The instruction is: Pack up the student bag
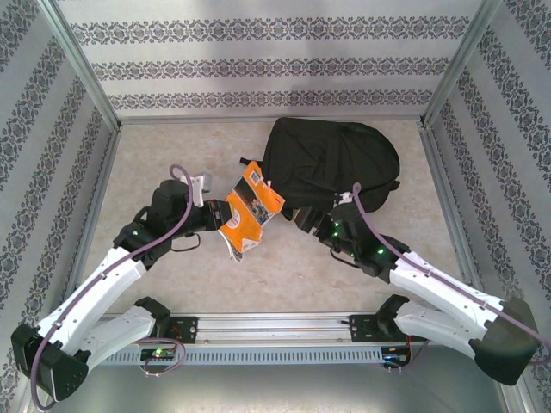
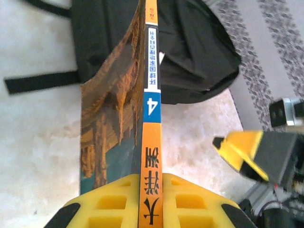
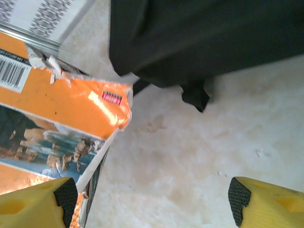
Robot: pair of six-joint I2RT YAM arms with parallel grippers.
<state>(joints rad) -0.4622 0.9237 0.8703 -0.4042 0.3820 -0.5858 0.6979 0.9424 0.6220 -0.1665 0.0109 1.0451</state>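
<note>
The student bag lay slumped at the far side of the table, a little right of centre, with a black strap loose beside it. The left gripper was pinched narrow on an orange paperback. It held the book on edge just in front of the bag, spine uppermost, showing a white 4 on a blue band. The cover was torn at one corner near the barcode. The right gripper stood just beside the book, yellow fingers spread wide around nothing, well above the tabletop by the bag's edge.
</note>
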